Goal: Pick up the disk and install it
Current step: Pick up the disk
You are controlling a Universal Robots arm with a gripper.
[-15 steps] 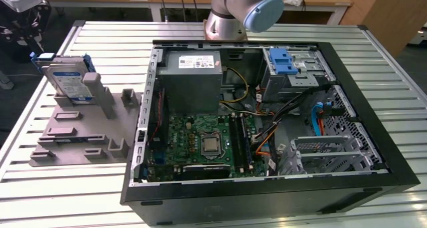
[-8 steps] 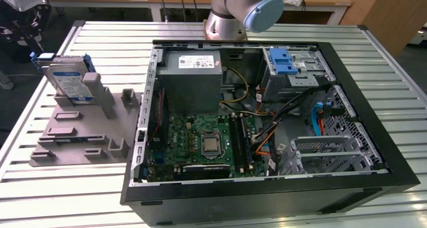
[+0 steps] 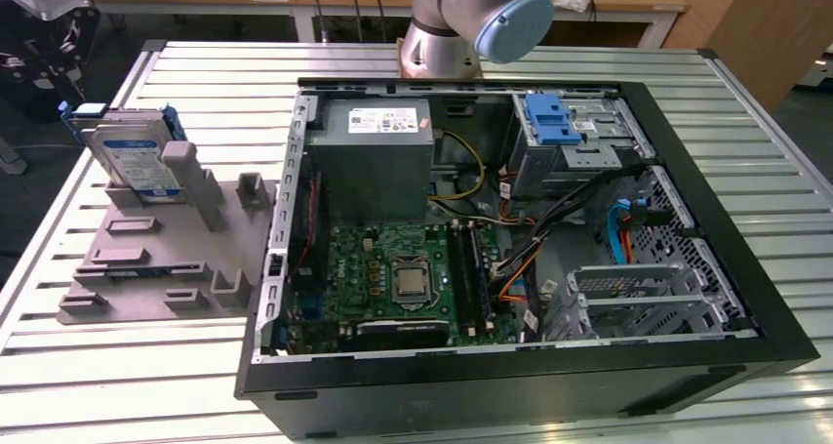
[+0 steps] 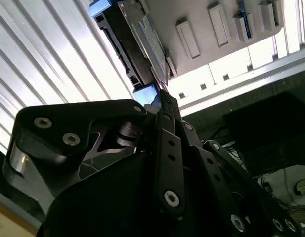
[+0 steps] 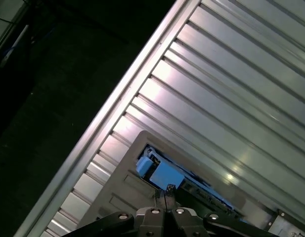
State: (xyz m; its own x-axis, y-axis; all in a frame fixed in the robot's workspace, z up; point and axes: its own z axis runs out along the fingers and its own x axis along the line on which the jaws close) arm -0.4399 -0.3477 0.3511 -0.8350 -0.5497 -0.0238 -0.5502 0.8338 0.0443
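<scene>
The disk point(image 3: 137, 156) stands on edge in a slot at the far end of a grey holder point(image 3: 143, 268), on the exterior view's left. Its white-and-blue label faces the camera and blue rails run along its sides. In the second wrist view the disk point(image 4: 147, 39) lies just beyond my gripper point(image 4: 164, 96). The first wrist view shows the disk's blue end point(image 5: 162, 174) right past my gripper point(image 5: 165, 190). The thin fingertips sit pressed together with nothing between them, apart from the disk.
An open computer case point(image 3: 768, 298) lies on the slatted metal table point(image 3: 195, 63), with a motherboard point(image 3: 404, 278), a grey power supply box point(image 3: 377, 161) and a drive cage with a blue latch point(image 3: 553, 122). The arm's base point(image 3: 456, 24) stands behind the case.
</scene>
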